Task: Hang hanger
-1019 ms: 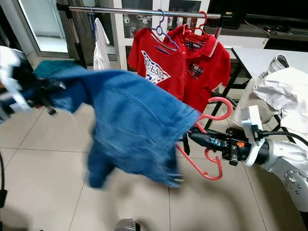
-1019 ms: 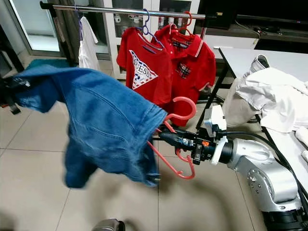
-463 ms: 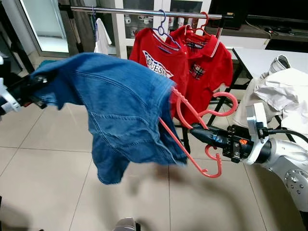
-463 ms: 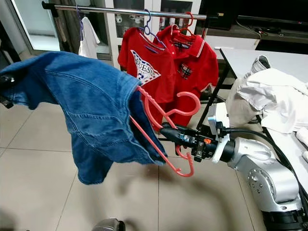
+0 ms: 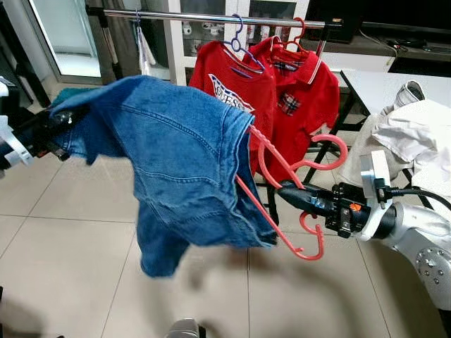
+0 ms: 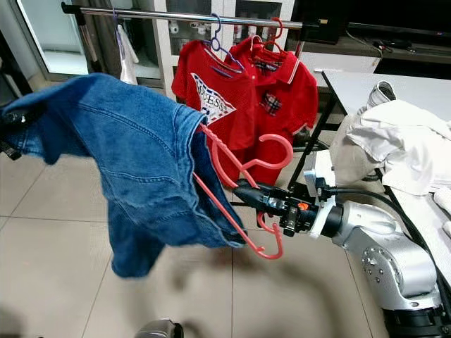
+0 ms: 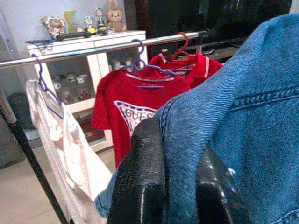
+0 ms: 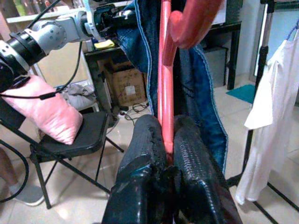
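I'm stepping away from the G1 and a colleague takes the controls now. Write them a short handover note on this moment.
Right gripper: shut on the pink hanger, held in front of the robot, below the rail.
Left gripper: shut on a fold of the denim jacket, holding it out to the robot's left.
The jacket is draped over one end of the hanger, not seated on both shoulders.
The clothes rail stands ahead, carrying two red shirts and a white garment.
Done: jacket and hanger both in hand.
Left: finish dressing the hanger, then hook it on the rail.
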`<state>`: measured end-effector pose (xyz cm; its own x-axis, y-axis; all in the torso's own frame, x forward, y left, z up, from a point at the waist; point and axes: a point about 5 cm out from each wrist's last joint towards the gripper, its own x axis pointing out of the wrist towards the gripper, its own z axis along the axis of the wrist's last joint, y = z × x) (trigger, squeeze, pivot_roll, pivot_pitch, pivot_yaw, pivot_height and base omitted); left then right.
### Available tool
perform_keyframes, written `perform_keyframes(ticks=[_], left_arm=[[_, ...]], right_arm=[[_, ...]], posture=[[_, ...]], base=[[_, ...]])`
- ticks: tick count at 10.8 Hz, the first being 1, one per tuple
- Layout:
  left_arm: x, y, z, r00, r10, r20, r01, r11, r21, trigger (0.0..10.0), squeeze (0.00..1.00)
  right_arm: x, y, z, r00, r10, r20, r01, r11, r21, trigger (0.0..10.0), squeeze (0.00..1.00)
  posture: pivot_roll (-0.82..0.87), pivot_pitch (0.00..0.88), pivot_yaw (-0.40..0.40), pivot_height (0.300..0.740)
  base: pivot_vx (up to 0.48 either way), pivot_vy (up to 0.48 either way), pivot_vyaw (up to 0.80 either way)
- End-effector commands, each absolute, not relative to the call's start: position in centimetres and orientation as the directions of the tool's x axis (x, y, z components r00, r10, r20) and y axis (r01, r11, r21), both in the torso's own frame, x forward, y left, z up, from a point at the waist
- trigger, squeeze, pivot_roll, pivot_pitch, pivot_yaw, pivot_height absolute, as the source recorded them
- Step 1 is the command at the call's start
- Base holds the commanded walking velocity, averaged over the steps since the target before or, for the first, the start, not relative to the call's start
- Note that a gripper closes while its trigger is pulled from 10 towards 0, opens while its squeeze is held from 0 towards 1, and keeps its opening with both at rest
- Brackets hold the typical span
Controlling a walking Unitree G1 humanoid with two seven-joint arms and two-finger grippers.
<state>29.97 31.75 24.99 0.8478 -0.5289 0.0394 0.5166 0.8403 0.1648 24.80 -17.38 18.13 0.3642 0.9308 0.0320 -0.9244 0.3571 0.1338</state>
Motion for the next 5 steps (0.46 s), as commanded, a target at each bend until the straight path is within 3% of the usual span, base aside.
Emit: perform_keyframes(ticks=[1, 5], left_arm=[[29.8, 31.5, 26.0, 0.832, -0.551, 0.064, 0.53, 0.823, 0.203, 10.0, 0.0], [28.3, 32.1, 26.5, 0.78, -0.624, -0.034, 0.616, 0.759, 0.211, 10.0, 0.0]], right_arm=[[24.9, -17.4, 19.5, 0.358, 0.93, 0.087, -0.932, 0.35, 0.092, 10.0, 0.0], [25.1, -17.3, 19.6, 0.356, 0.929, 0.099, -0.933, 0.348, 0.087, 10.0, 0.0]], posture=[[0.16, 0.024, 0.031, 0.74], [0.17, 0.011, 0.025, 0.74]], base=[[0.0, 0.0, 0.0], [0.0, 0.0, 0.0]])
